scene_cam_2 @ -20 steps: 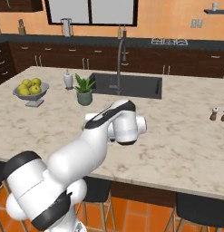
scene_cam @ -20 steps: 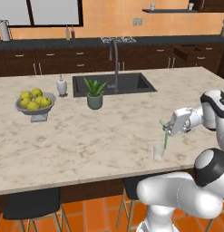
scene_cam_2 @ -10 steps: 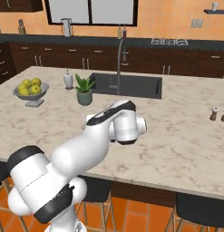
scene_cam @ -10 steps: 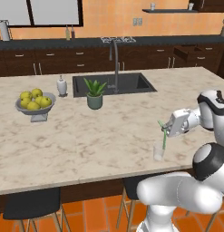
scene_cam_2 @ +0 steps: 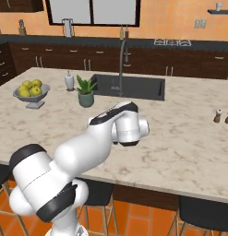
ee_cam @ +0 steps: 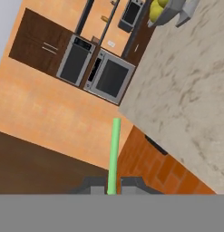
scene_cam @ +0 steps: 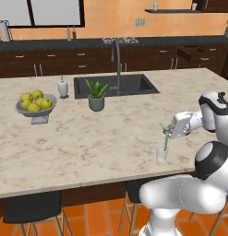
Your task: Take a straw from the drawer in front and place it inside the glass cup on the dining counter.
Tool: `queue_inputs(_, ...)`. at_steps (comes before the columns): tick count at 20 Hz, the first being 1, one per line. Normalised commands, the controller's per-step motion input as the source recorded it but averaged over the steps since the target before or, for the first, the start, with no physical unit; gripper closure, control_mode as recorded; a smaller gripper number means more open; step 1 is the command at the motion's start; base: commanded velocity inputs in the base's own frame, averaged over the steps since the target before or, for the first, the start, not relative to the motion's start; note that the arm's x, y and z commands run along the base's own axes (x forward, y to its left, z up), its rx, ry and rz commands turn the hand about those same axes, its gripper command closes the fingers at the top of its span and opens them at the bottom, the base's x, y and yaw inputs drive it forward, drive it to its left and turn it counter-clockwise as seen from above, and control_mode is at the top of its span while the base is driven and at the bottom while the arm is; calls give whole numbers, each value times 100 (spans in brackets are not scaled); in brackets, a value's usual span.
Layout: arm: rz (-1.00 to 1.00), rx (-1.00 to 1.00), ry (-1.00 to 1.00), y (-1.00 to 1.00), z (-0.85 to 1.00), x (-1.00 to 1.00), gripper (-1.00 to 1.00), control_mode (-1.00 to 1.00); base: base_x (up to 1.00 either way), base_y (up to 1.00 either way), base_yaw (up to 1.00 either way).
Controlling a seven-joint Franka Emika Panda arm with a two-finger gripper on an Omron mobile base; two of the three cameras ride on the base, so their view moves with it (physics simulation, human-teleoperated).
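straw (scene_cam: pixel 165 139): thin green stick, pinched between the closed jaws of the gripper (scene_cam: pixel 170 134); in the left base view it slants, upper end just left of the hand, lower end at or just inside the mouth of the glass cup (scene_cam: pixel 161 156). in the hand view the straw (ee_cam: pixel 114 154) rises straight from between the two finger tips.
glass cup: small clear tumbler, upright, near the front edge of the tabletop (scene_cam: pixel 111 138) — close to the robot's own body.
gripper: shut on the straw, holding it near the upper part.
step in hand: judged as lowering the straw into the cup — how deep the tip sits i cannot tell.
doing it well: bring the straw nearer to upright over the cup's middle, descend slowly, release only once the tip is well down inside.
risk: a slanted push on the rim could tip the light cup off the near edge.
surroundings: potted plant (scene_cam: pixel 96 96) and fruit bowl (scene_cam: pixel 36 106) well apart, no obstruction.
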Motion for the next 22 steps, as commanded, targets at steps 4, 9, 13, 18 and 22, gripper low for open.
queue_inputs(4,0,0,-4,0,-11,6,100,-100,0,0,0)
queue_inputs(9,1,0,-9,0,-5,1,100,-100,0,0,0)
queue_inputs(13,0,0,-7,0,-8,0,100,-100,0,0,0)
queue_inputs(18,0,0,-1,0,-11,0,100,-100,0,0,0)
queue_inputs(22,0,0,0,0,-10,0,100,-100,0,0,0)
